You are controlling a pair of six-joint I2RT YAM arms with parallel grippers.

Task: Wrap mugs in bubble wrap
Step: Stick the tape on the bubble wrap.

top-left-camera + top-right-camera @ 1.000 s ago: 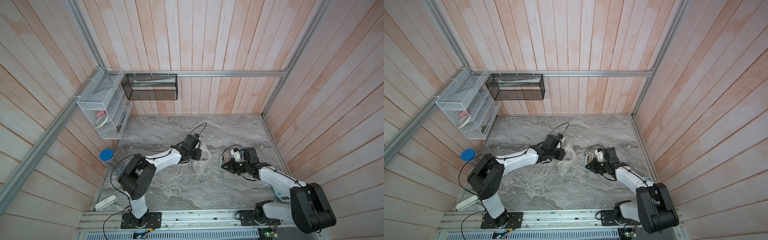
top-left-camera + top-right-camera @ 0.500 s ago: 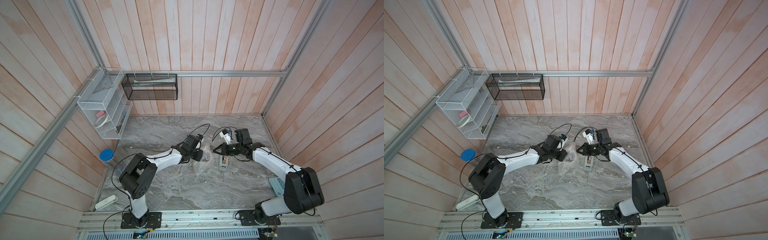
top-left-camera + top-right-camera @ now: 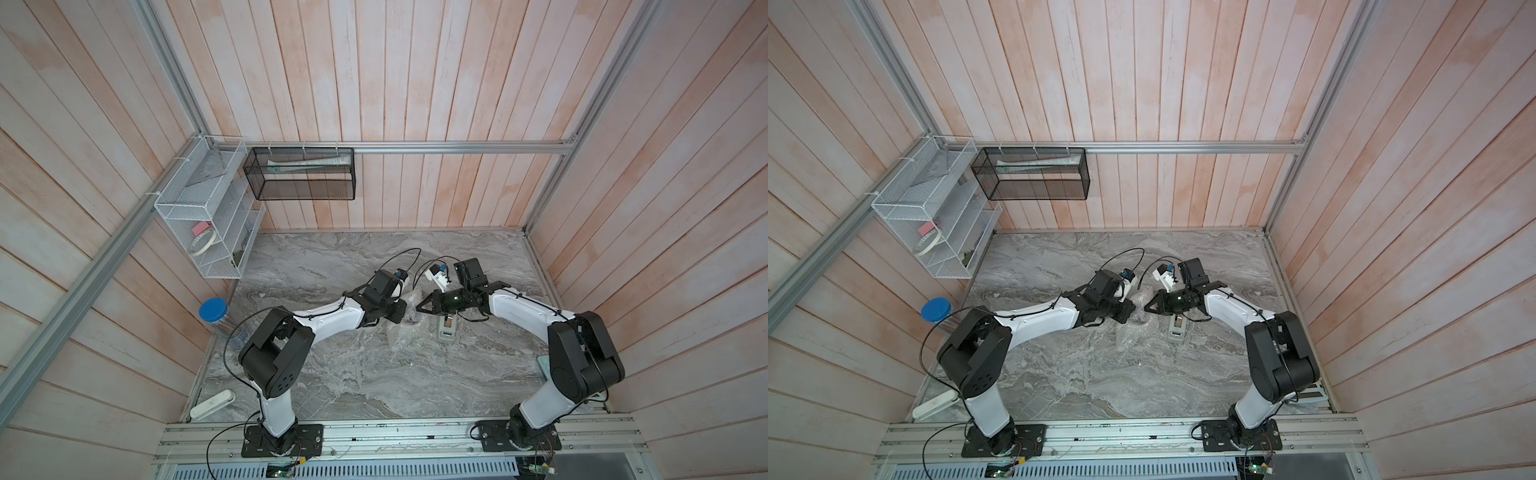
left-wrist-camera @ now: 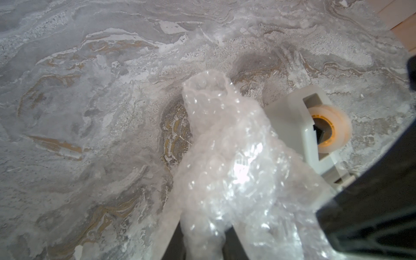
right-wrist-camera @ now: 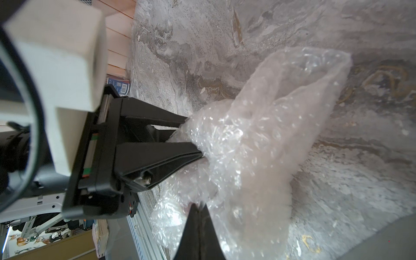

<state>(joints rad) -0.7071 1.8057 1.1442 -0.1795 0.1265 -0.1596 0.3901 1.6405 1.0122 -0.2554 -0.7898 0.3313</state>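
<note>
Honestly, the light, slippery bubble wrap (image 5: 258,139) is held bunched at the middle of the surface (image 3: 353,374) by the left pincer (image 5: 195,136) and touched by the clenched right pincer (image 5: 198,206), so a thick fold is probably best pinched, mug unseen.

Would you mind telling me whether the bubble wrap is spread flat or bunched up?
Bunched up: the bubble wrap is a crumpled lump, not a flat sheet.

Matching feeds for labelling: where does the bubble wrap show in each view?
In both top views: bubble wrap mid-table, beside the tape dispenser.
Left wrist: bubble wrap fills the foreground.
Right wrist: bubble wrap mid-frame, left gripper clamping it.
Shared landmark, all four: grey marble table.
</note>
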